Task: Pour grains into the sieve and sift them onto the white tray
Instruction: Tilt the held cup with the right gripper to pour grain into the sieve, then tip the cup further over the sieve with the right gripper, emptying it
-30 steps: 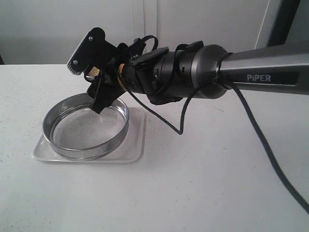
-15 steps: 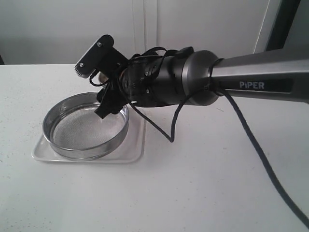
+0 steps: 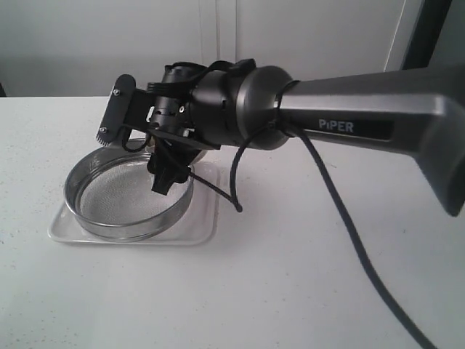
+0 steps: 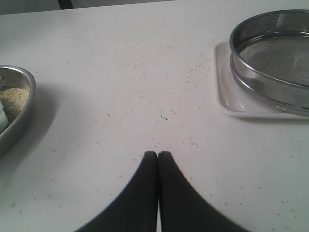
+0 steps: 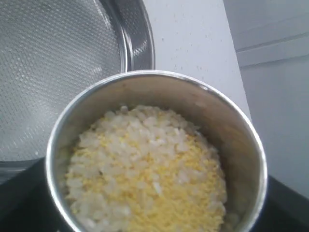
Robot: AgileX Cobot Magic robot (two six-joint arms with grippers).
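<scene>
- The dark grey right arm (image 3: pixel 363 116) reaches in nearly level from the right of the exterior view. Its wrist is rolled so that one finger stands high and the other low.
- The right gripper (image 3: pixel 134 158) hangs over the right part of the wide round stainless-steel sieve (image 3: pixel 73 196) with its fine mesh bottom.
- It is clamped around one small round steel cup (image 5: pixel 159 92). The cup is filled with the grains (image 5: pixel 149 179), a mix of tiny golden-yellow granules and larger whitish pieces.
- The left gripper (image 4: pixel 158 159) is closed with its fingertips touching and nothing between them. It is low over the white counter (image 4: pixel 120 96), which is flecked with stray granules.
- One sieve sits inside one flat rectangular white tray (image 3: pixel 205 222), which lies on the counter.
- One steel bowl (image 4: pixel 21 116) stands well apart from the tray and holds what looks like more of the mix.
</scene>
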